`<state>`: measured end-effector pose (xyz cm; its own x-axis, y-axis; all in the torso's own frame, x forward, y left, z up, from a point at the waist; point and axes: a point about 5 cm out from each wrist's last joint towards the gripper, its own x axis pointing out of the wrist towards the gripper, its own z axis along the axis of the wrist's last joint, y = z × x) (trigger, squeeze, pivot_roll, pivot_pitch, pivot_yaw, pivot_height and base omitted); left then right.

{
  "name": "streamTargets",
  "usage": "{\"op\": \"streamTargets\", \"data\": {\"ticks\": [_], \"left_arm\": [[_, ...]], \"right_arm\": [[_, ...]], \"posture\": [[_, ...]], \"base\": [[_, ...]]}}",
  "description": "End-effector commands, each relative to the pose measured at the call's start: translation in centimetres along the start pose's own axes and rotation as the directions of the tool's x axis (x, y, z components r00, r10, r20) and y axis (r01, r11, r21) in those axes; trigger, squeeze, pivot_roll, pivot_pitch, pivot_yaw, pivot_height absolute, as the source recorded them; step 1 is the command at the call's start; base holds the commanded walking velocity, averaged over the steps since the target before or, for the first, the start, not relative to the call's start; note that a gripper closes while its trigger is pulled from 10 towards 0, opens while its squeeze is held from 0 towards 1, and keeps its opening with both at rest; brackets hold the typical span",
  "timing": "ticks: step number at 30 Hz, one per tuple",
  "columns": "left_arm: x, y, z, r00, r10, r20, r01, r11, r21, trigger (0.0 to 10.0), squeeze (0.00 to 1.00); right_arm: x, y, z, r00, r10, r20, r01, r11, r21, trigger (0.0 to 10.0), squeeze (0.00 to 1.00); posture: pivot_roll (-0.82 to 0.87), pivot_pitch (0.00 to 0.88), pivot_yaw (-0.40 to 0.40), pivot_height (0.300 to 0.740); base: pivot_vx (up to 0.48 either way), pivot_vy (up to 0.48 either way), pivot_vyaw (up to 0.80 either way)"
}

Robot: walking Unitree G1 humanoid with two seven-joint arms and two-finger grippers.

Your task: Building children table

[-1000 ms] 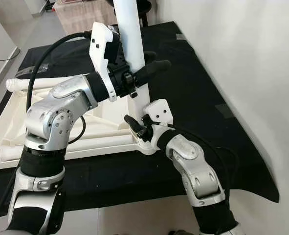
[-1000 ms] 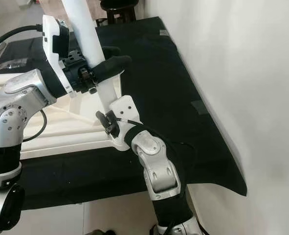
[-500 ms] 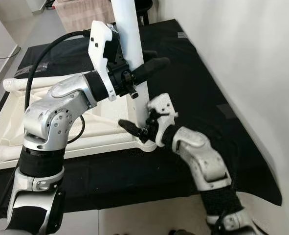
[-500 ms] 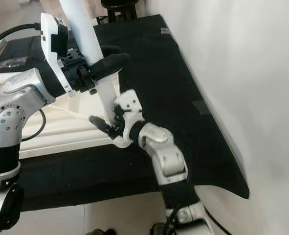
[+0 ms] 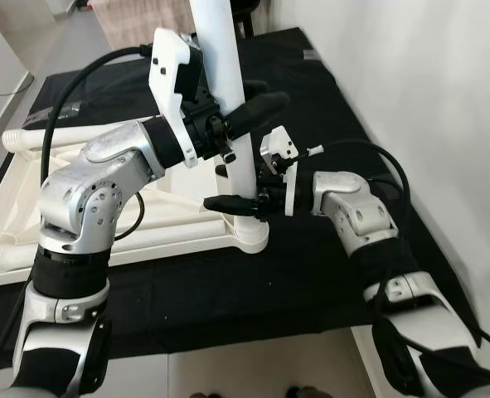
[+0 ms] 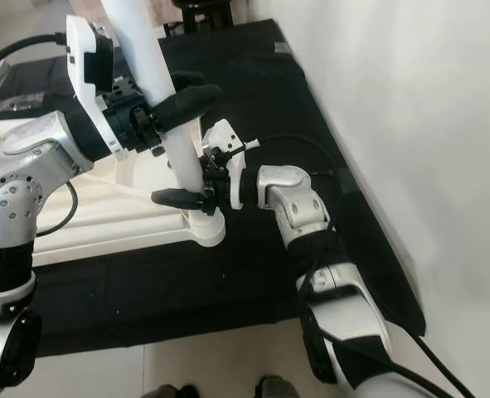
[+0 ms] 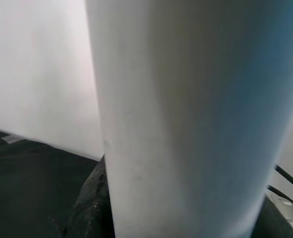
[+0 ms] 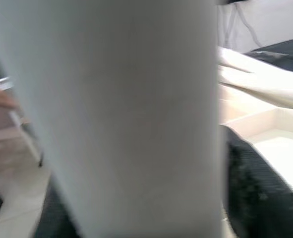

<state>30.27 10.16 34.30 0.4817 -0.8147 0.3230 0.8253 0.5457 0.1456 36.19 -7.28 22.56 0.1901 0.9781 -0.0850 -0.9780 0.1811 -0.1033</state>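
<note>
Table leg [image 5: 220, 83] stands upright in the corner socket [image 5: 251, 235] of the upturned tabletop [image 5: 104, 220], clamped high by the left gripper [image 5: 249, 104] and gripped low by the right gripper [image 5: 243, 201]. Uneven twisting between them could tilt it and jam or cross-thread the joint.

No text, label, brand, number or sign can be read anywhere in these views.
</note>
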Motion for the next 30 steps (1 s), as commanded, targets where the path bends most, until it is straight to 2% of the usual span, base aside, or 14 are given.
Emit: {"op": "streamTargets", "data": {"ticks": [1,7,8,9,12,17,18,21,22,23,24,27,29,30], "left_arm": [[-0.2,-0.1,-0.9,0.999,-0.006,-0.035,0.004,0.999,-0.032,0.0,0.00],[-0.3,-0.3,-1.2,0.999,-0.010,-0.050,0.009,1.000,-0.020,0.0,0.00],[-0.2,-0.1,-1.2,0.999,0.019,-0.040,-0.020,0.999,-0.029,0.0,0.57],[-0.3,0.1,-1.3,0.999,0.038,-0.034,-0.039,0.998,-0.041,10.0,1.00],[-0.5,0.0,-1.3,0.998,0.046,-0.030,-0.047,0.998,-0.043,10.0,1.00],[-3.7,1.1,-0.2,0.991,0.132,-0.009,-0.132,0.989,-0.065,10.0,1.00],[-5.8,1.2,0.4,0.988,0.151,-0.014,-0.152,0.986,-0.063,10.0,0.00],[-7.2,1.2,0.8,0.987,0.162,-0.021,-0.163,0.985,-0.058,10.0,0.00],[-9.1,1.1,0.9,0.979,0.200,-0.046,-0.202,0.978,-0.048,10.0,0.00],[-9.1,1.1,0.9,0.979,0.200,-0.046,-0.202,0.978,-0.048,10.0,0.00],[-11.2,0.6,-0.1,0.961,0.258,-0.097,-0.263,0.963,-0.053,10.0,0.00],[-13.6,-1.5,-3.5,0.920,0.329,-0.211,-0.354,0.931,-0.092,10.0,0.00],[-13.6,-1.5,-3.5,0.920,0.329,-0.211,-0.354,0.931,-0.092,10.0,0.00],[-14.3,-4.3,-8.0,0.879,0.361,-0.310,-0.422,0.893,-0.157,10.0,0.00]], "right_arm": [[0.9,0.2,-0.4,1.000,0.027,-0.010,-0.027,1.000,0.010,0.0,0.00],[0.7,-0.1,-0.9,0.999,0.041,-0.022,-0.041,0.999,0.010,0.0,0.00],[0.6,-0.2,-1.1,0.999,0.032,-0.023,-0.032,0.999,0.006,0.0,0.00],[0.5,-0.3,-1.3,0.999,0.022,-0.023,-0.022,1.000,0.003,0.0,0.00],[0.2,-0.4,-1.7,1.000,-0.017,-0.023,0.017,1.000,-0.011,0.0,0.00],[-0.8,-0.8,-3.2,0.973,-0.209,-0.094,0.209,0.978,-0.008,0.0,0.00],[-0.7,-0.2,-4.3,0.936,-0.320,-0.144,0.325,0.946,0.006,0.0,0.00],[-0.7,0.3,-5.0,0.899,-0.400,-0.179,0.407,0.913,0.006,0.0,0.00],[-0.6,1.3,-6.2,0.732,-0.641,-0.231,0.667,0.743,0.051,0.0,0.00],[-0.6,1.3,-6.2,0.732,-0.641,-0.231,0.667,0.743,0.051,0.0,0.00],[0.3,3.5,-7.0,0.639,-0.725,-0.257,0.758,0.650,0.049,0.0,0.00],[1.9,5.5,-7.3,0.578,-0.778,-0.247,0.809,0.586,0.051,0.0,0.00],[1.9,5.5,-7.3,0.578,-0.778,-0.247,0.809,0.586,0.051,0.0,0.00],[2.9,5.4,-7.5,0.621,-0.746,-0.242,0.776,0.628,0.058,0.0,0.00]], "posture": [[-0.06,0.165,0.089,0.740],[-0.06,0.160,0.094,0.740],[-0.07,0.157,0.094,0.740],[-0.07,0.156,0.092,0.740],[-0.08,0.153,0.092,0.740],[-0.09,0.157,0.073,0.740],[-0.08,0.161,0.059,0.740],[-0.08,0.163,0.056,0.740],[-0.08,0.174,0.051,0.740],[-0.08,0.174,0.051,0.740],[-0.05,0.186,0.061,0.740],[-0.05,0.175,0.081,0.740],[-0.05,0.175,0.081,0.740],[-0.04,0.172,0.074,0.740]], "base": [[0.000,0.000,0.00],[0.000,0.000,0.00],[0.000,0.000,0.00],[0.000,0.000,0.00],[0.000,0.000,0.00],[0.000,0.000,0.00],[0.000,0.000,0.00],[0.000,0.000,0.00],[0.000,0.000,0.00],[0.000,0.000,0.00],[0.000,0.000,0.00],[0.000,0.000,0.00],[0.000,0.000,0.00],[0.000,0.000,0.00]]}}
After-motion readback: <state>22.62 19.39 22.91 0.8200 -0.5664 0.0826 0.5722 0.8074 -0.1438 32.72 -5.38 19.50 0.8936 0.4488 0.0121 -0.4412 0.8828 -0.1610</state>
